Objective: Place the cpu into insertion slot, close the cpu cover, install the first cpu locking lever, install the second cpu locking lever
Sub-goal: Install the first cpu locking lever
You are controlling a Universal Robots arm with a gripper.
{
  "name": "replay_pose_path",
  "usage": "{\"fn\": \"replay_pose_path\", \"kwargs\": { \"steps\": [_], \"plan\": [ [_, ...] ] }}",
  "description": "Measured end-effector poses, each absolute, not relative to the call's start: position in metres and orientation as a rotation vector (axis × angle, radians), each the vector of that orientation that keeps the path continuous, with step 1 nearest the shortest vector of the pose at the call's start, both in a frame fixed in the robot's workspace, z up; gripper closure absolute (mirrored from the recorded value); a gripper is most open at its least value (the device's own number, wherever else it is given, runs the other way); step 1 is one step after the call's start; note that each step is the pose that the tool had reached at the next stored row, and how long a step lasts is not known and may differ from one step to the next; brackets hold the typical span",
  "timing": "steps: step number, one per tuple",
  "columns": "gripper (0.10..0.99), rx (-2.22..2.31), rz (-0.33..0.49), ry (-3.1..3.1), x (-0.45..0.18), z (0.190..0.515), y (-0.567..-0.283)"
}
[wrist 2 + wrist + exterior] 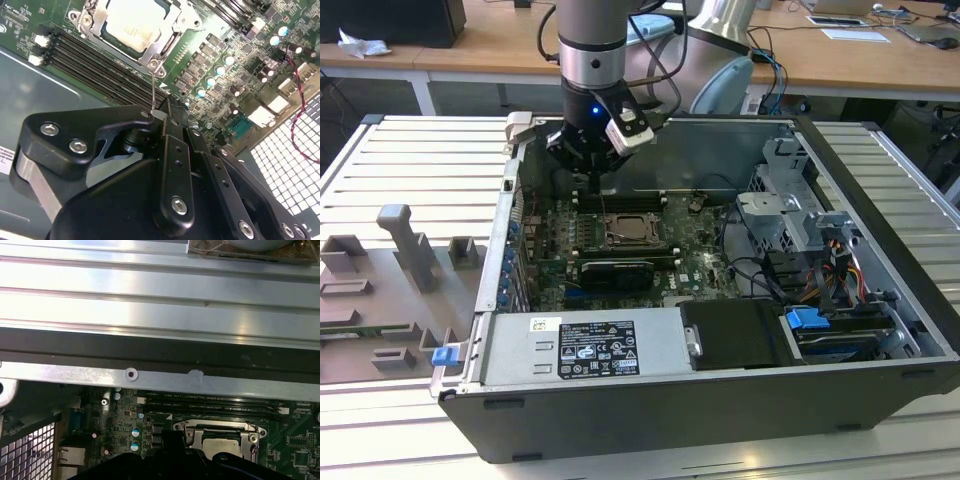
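The cpu [132,22] lies flat in the insertion slot [630,232] on the green motherboard [235,75], pale top up. The silver cpu cover [167,42] is folded down around it, and both the cpu [220,445] and the cover [192,432] are visible in the first wrist view. A thin wire locking lever [153,92] runs from the socket's corner up to my gripper [165,112]. The fingers are shut on the lever's pale tip. In the exterior view the gripper [596,183] hangs inside the open case, just beyond the socket's far edge.
Long black memory slots [85,55] lie beside the socket. The case's metal rim [150,377] is close by the gripper. A power supply [585,345] fills the near side, with a drive cage [790,215] and cables [820,280] at the exterior view's right. A grey fixture [410,250] sits outside.
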State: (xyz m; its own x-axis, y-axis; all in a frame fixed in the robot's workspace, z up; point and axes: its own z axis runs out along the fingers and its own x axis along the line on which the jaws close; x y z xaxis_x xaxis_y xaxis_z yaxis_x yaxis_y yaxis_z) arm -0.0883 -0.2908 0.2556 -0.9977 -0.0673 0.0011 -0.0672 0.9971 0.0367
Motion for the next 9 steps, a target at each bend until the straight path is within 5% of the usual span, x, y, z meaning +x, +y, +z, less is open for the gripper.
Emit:
{"fn": "replay_pose_path", "kwargs": {
  "steps": [9],
  "plan": [
    [0.980,0.106,-0.058,-3.137,-0.0831,0.2550,-0.2907]
  ]
}}
